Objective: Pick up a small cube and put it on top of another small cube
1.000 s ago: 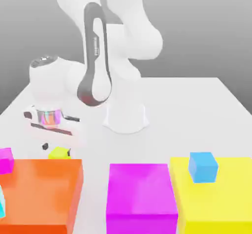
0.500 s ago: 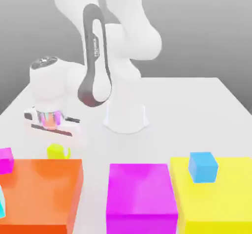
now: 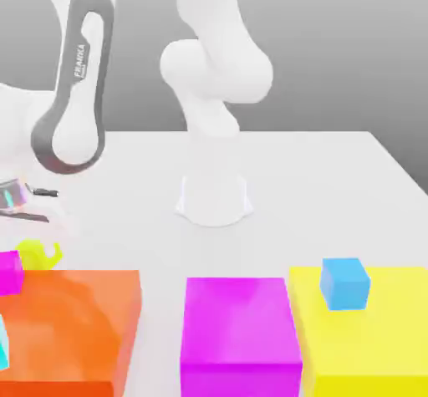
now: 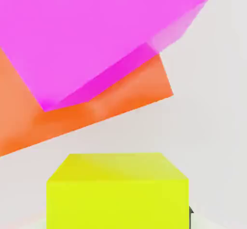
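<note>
"What stands nearest?"
"The orange block (image 3: pixel 79 328), with a magenta cube (image 4: pixel 96 35) on top."
"And beyond?"
"Just past the orange block's far edge, the yellow-green cube (image 4: pixel 117 204) sits pinched in the jaws of the gripper (image 3: pixel 37 254), beneath the Panda's hand."
"The risk?"
"A low sideways pass could clip the magenta cube, knocking it off the orange block; a jolt or off-centre grip could twist the carried cube loose."
</note>
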Controlling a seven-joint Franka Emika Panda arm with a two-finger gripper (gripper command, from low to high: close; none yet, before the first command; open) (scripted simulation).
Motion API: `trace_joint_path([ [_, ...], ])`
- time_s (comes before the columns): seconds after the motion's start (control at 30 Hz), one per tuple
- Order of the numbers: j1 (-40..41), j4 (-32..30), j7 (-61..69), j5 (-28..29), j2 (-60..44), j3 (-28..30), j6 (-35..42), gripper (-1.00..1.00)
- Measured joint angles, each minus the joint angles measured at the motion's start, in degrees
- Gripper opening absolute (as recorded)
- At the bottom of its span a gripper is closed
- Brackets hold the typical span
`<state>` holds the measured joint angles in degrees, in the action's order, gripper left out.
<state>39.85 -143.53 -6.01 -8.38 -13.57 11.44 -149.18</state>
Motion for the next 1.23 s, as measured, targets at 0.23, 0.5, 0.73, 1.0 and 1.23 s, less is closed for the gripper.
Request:
trace_joint_path([
  [0.23,0.17,14.20,-3.92,2.75,-6.83,2.78,9.09,-1.00],
  [0.5,-7.86,28.39,-25.01,5.50,-9.61,5.51,19.11,-1.00],
  [0.73,-14.73,30.49,-41.61,5.33,-7.10,5.33,21.16,-1.00],
  [1.0,-22.39,24.22,-59.21,3.95,0.20,3.13,17.52,-1.00],
  [1.23,-22.71,22.01,-59.75,1.71,-4.61,2.08,10.11,1.00],
])
